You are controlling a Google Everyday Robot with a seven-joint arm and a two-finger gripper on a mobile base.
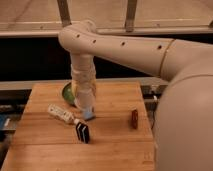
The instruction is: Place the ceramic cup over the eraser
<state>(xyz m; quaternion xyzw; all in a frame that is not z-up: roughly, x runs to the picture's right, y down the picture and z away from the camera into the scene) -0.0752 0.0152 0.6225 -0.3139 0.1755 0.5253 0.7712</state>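
So the big off-white robot arm (125, 47) reaches in from the right and bends straight down over the wooden butcher-block table (115, 150). The gripper (85, 104) hangs high near the middle of the board, right above a small light-blue block (89, 114). Honestly can't tell whether it's open or closed. The pale tapered bit at the tip looks like the plain off-white ceramic cup (84, 96), but it blends into the wrist. The small black eraser with the white stripe (82, 132) sits nearer the front edge, apart from the gripper, just beside the end of a white bottle-shaped thing (61, 113) lying on its side. A green bowl (67, 93) peeks out behind the arm, and a small brown block (134, 118) is off to the right.
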